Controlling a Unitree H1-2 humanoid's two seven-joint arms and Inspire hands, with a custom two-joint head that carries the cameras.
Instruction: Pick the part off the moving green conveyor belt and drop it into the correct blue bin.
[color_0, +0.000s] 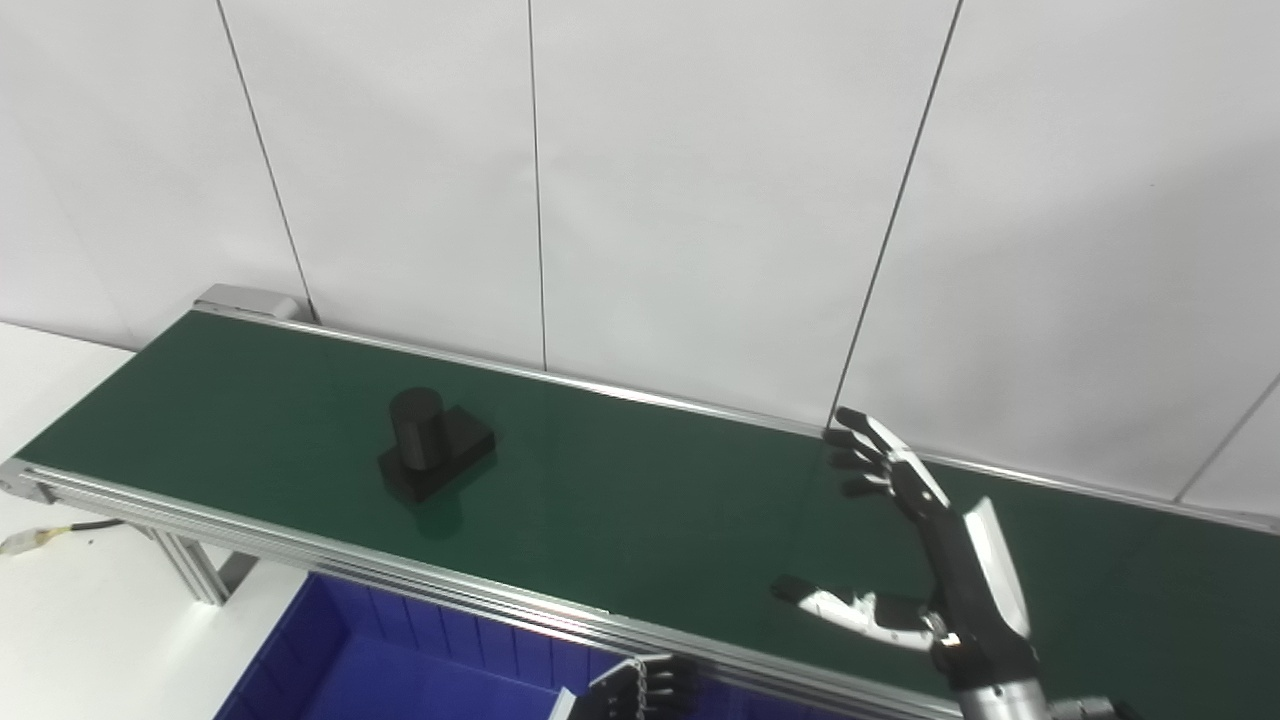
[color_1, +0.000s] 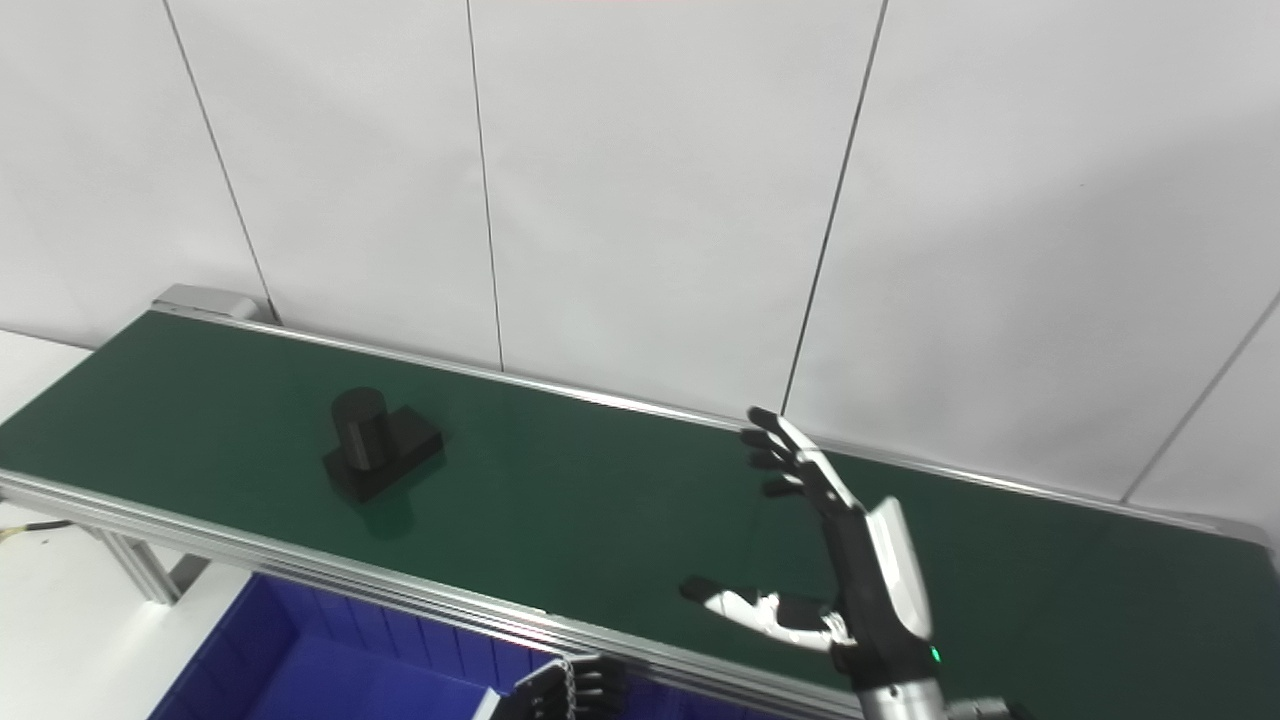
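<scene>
A black part (color_0: 433, 445), a short cylinder standing on one end of an oblong base, sits on the green conveyor belt (color_0: 640, 480) toward its left end. My right hand (color_0: 915, 540) is open, fingers and thumb spread, raised over the belt well to the right of the part and apart from it. My left hand (color_0: 640, 690) shows only as curled dark fingers at the bottom edge, below the belt's near rail, over the blue bin (color_0: 400, 660); nothing is visible in it. The part also shows in the right eye view (color_1: 378, 443).
The belt's aluminium near rail (color_0: 400, 570) runs between the bin and the belt. A white panelled wall (color_0: 700, 200) stands right behind the belt. A support leg (color_0: 195, 570) and a cable (color_0: 50, 535) are at the left on the white floor.
</scene>
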